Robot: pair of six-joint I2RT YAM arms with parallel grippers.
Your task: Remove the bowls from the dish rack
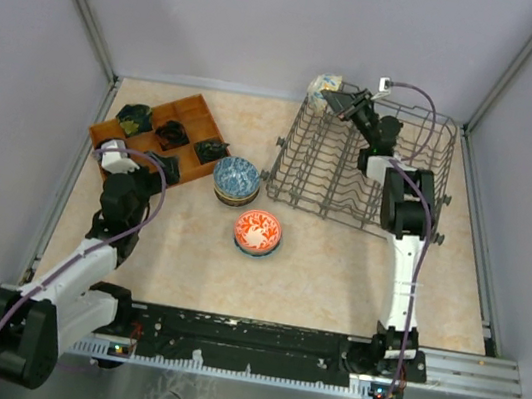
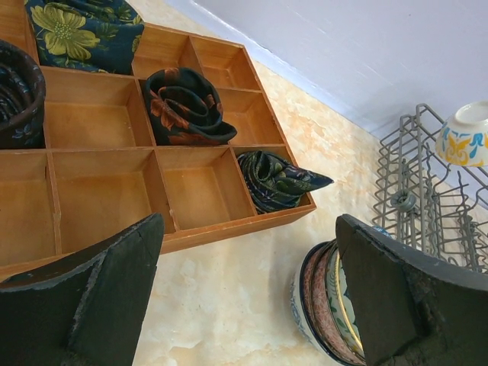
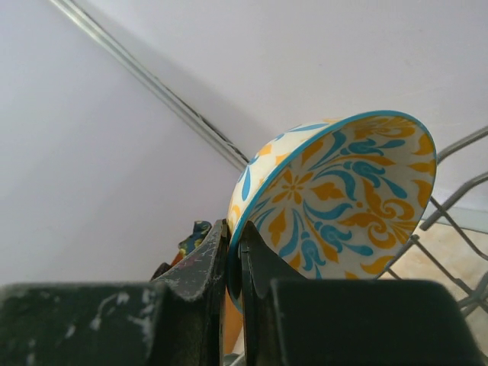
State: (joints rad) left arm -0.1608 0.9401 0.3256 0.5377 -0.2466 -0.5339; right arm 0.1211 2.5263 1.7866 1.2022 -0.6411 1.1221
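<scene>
Bare tabletop (image 1: 334,281) lies wide open in front of the dish rack (image 1: 351,173) — the clearest lane. Between rack and wooden tray (image 1: 160,132), a stack of bowls (image 1: 236,181) and an orange bowl (image 1: 258,232) crowd the middle. The right hand (image 3: 235,263), clamped on a patterned bowl (image 3: 343,198), occupies the rack's far-left corner.

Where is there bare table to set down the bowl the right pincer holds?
The widest bare tabletop lies between the orange bowl, the near edge of the dish rack and the right arm. A smaller patch sits by the back wall between wooden tray and rack. It is tight around the blue bowl stack.
</scene>
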